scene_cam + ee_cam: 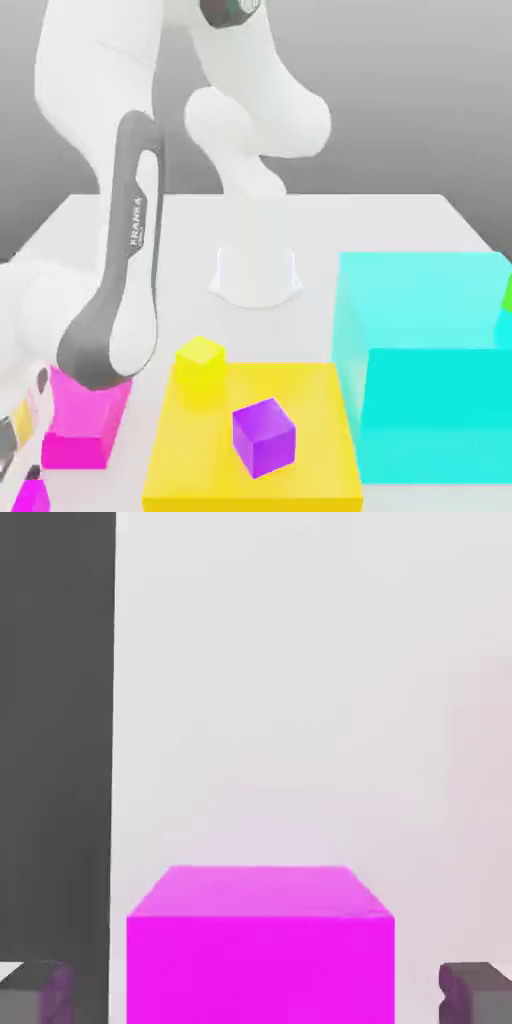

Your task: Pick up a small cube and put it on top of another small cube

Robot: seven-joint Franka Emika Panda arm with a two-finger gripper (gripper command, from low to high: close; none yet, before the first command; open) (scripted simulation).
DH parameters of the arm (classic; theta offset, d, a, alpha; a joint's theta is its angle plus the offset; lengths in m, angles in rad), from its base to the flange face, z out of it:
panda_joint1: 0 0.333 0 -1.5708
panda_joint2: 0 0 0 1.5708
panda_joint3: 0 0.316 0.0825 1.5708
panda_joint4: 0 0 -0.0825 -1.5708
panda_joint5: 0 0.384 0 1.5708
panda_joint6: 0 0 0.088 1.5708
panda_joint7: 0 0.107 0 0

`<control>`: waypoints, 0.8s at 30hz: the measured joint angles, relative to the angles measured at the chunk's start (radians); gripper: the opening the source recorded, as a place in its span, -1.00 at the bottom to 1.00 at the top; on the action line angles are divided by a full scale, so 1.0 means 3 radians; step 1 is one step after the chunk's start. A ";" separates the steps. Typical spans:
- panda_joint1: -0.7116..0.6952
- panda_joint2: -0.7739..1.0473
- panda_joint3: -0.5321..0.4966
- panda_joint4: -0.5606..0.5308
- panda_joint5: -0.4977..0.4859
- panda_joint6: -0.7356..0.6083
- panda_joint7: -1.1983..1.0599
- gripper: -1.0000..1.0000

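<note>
Nearest me, cut off at the bottom of the exterior view, is the small pink cube (32,497), on the white table (300,340) toward its edge on the exterior view's left. The robot's gripper (257,994) is down around it, jaws spread, one on either side of the cube and neither touching it, so nothing is pinched. A flat pink slab (85,420) lies just beyond, farther from me, partly behind the arm (125,250). Toward the exterior view's right comes a flat yellow slab (190,455), and the small purple cube (264,438) shows over it, right of its middle, turned askew to the slab's edges and clear of its corners. The small yellow cube (201,362) sits at the slab's far corner on the exterior view's left, well apart from the pink cube. A big turquoise block (430,390) stands along the table's side on the exterior view's right, with a bit of something green (508,294) at the picture's edge. The robot's white base (256,275) stands on the table farther back, between its side edges.
</note>
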 joint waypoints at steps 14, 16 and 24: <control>0.0305 -0.1148 0.0312 -0.0504 -0.0133 -0.0614 -0.0395 -1.00; 0.0412 -0.1392 0.0432 -0.0648 -0.0164 -0.0709 -0.0551 -1.00; 0.1135 -0.1954 0.0679 -0.1154 -0.0391 -0.0784 -0.0953 -1.00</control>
